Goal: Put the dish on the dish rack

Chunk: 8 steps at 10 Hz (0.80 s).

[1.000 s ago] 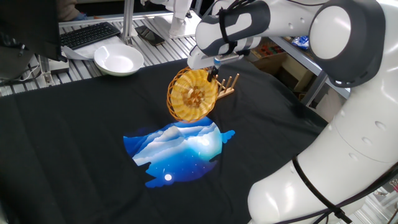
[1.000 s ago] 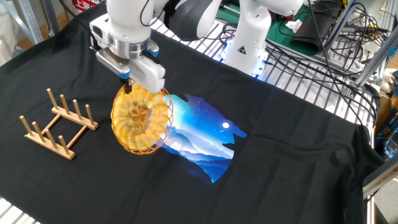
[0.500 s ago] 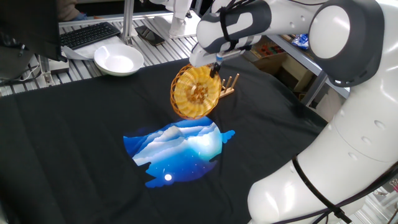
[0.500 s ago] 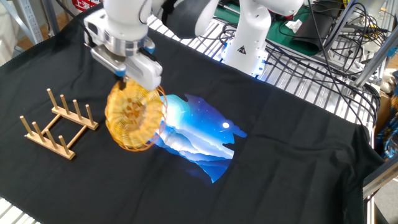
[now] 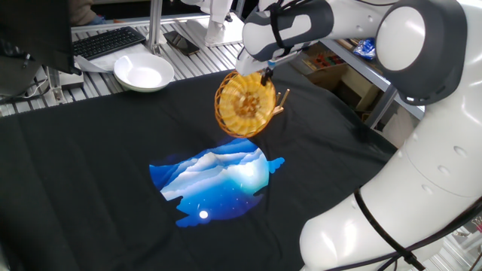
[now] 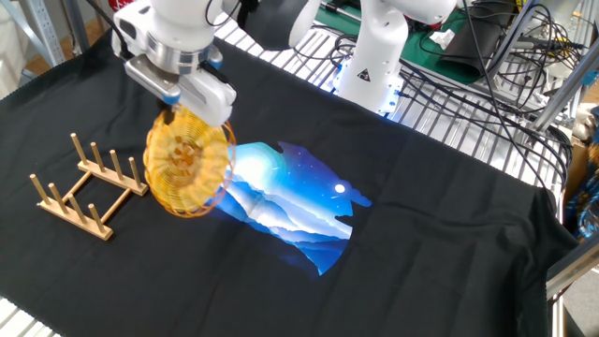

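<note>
One woven dish (image 6: 187, 167) hangs on edge beneath the pincer (image 6: 171, 108), its fingers closed on the upper rim so the round face stands nearly upright and clear of the black cloth (image 6: 440, 234). Wicker of this kind is probably light and fairly stiff but with some give, and its rough weave should grip well; the rim is the sensible place to hold it, since a pinch there leaves the lower edge free to drop between pegs. A hard squeeze could crush the weave. Just beyond the dish, to the side of the pincer away from the blue print (image 6: 290, 201), stands the wooden dish rack (image 6: 84, 187), near but not touching. Compared with a second ago, the pincer and dish have travelled toward the rack and off the print. Farther off sits a white bowl (image 5: 143, 73), well apart.
</note>
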### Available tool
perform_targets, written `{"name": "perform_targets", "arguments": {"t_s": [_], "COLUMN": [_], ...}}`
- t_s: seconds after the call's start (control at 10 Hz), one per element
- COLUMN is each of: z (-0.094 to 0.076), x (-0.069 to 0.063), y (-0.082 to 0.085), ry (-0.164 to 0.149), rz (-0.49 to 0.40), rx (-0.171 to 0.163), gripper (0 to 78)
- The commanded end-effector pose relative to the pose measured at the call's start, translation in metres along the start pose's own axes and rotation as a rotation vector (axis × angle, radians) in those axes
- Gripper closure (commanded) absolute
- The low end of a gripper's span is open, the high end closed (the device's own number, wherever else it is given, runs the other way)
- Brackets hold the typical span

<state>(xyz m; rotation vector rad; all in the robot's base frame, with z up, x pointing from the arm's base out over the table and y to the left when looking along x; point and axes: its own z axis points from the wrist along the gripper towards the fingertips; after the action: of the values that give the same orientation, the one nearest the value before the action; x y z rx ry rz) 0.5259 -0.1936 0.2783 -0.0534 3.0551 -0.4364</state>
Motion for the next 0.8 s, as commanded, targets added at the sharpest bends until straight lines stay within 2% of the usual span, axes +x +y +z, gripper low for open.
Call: {"name": "perform_targets", "arguments": {"t_s": [0.1,0.3,0.8], "z": [-0.008,-0.013,-0.022], "x": [-0.009,-0.013,-0.023], "y": [-0.013,-0.018,-0.03], "ry": [-0.008,-0.009,-0.037], "rz": [-0.025,-0.049,-0.07], "rx": [0.033,0.081,0.143], "gripper": [76.4,76.4,76.4]}}
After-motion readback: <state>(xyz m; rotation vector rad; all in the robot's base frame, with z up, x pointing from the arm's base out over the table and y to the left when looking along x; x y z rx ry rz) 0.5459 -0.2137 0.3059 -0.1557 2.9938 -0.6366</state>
